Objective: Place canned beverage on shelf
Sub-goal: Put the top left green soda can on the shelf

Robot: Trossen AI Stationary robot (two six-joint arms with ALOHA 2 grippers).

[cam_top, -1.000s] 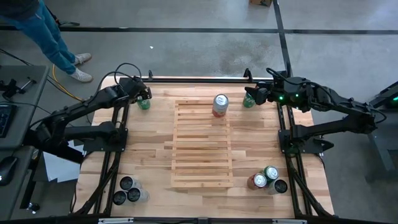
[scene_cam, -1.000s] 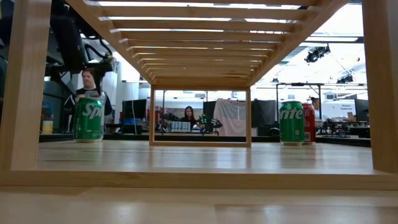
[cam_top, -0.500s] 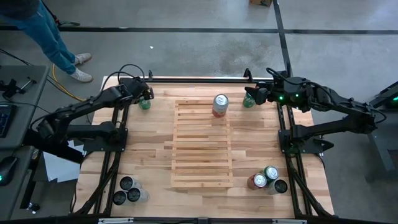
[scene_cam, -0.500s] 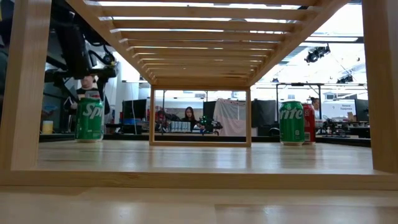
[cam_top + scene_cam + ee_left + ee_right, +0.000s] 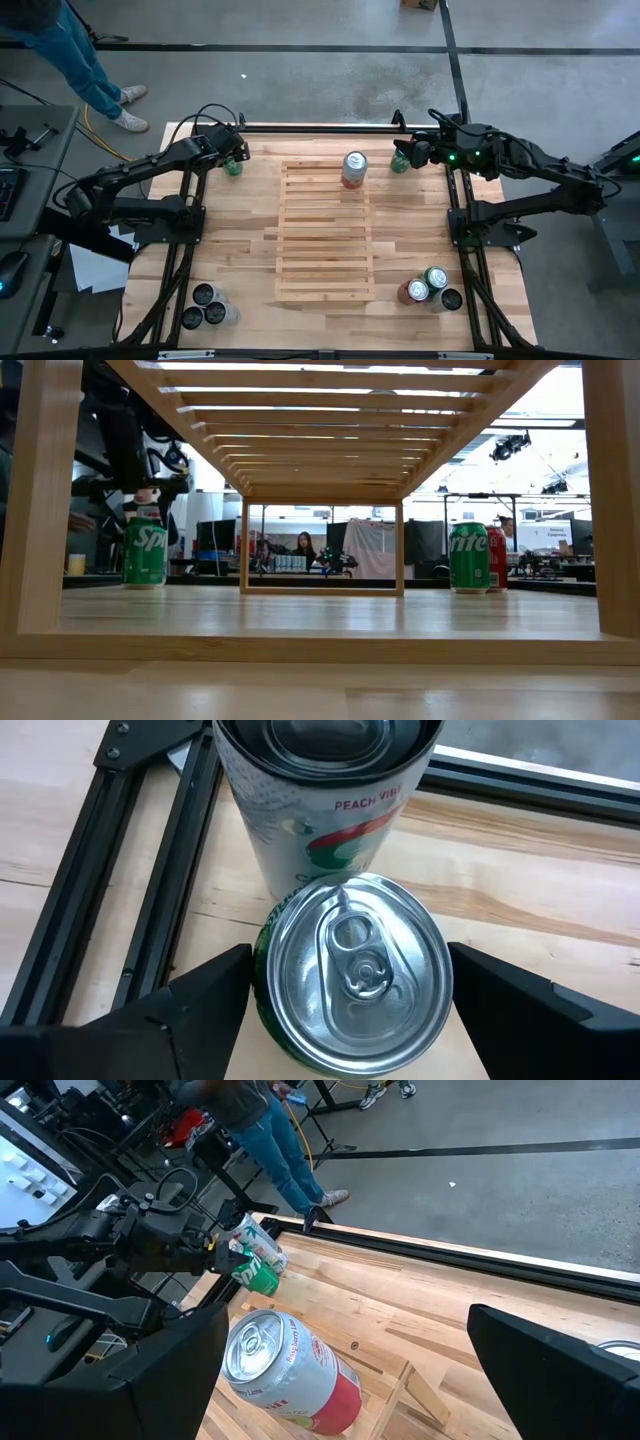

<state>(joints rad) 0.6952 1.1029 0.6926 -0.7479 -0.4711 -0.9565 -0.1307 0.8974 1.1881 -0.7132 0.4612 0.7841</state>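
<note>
L hand (image 5: 345, 1010) is wide, one finger each side of the green can (image 5: 350, 975) at the tabletop's (image 5: 250, 230) far left. Not gripped yet. Next: squeeze, lift, go to shelf (image 5: 325, 235). R hand (image 5: 400, 158) wide, waits.

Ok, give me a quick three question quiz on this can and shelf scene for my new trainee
1. True or false: a can already stands on the shelf.
2. Which gripper straddles a green can: A left, B right?
3. Fill in: the right gripper waits near the table's far ____ corner.

Key: 1 true; 2 A, the left gripper, fingers either side, not yet closed on it; 3 right.
</note>
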